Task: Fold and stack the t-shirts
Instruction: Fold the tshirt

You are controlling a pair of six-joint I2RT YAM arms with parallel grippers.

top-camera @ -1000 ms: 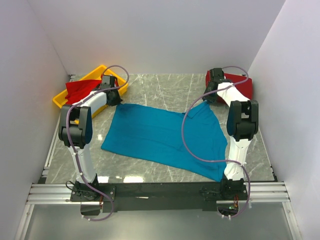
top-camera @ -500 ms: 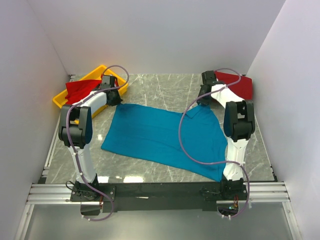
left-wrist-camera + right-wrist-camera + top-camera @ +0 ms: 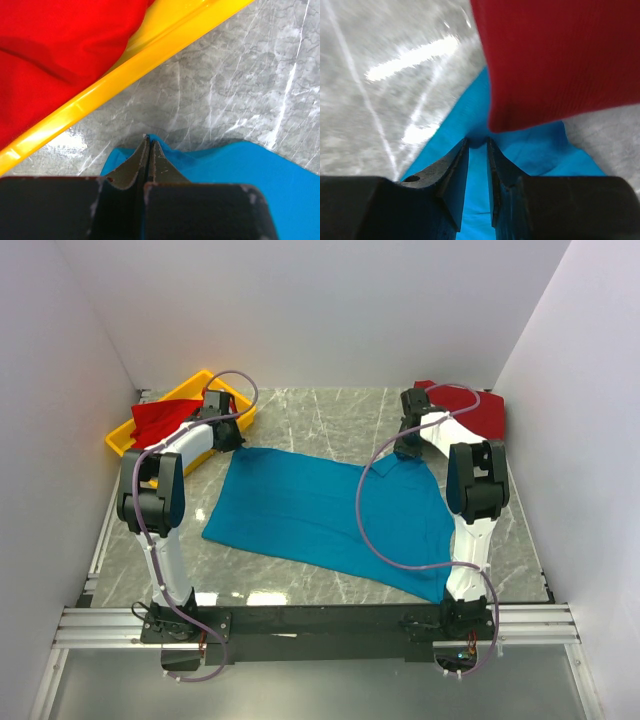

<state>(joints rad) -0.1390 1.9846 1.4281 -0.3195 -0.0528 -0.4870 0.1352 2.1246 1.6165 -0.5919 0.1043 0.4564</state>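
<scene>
Two far corners of the teal-blue cloth t-shirt (image 3: 320, 510) sit between the fingers, left gripper (image 3: 148, 142) closed and right gripper (image 3: 478, 142) still part open, seemingly for folding.

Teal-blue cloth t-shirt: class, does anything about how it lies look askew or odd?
Yes: the teal-blue cloth t-shirt lies slanted across the marble table, and a red cloth shirt overlaps its far right corner.

Bare marble table (image 3: 330, 420) lies open across the upper middle. Upper left, the yellow tray (image 3: 118, 443) crowds the left gripper (image 3: 148, 145); upper right, a red t-shirt (image 3: 478, 410) lies just beyond the right gripper (image 3: 478, 145); the teal t-shirt (image 3: 310, 510) blankets the centre
</scene>
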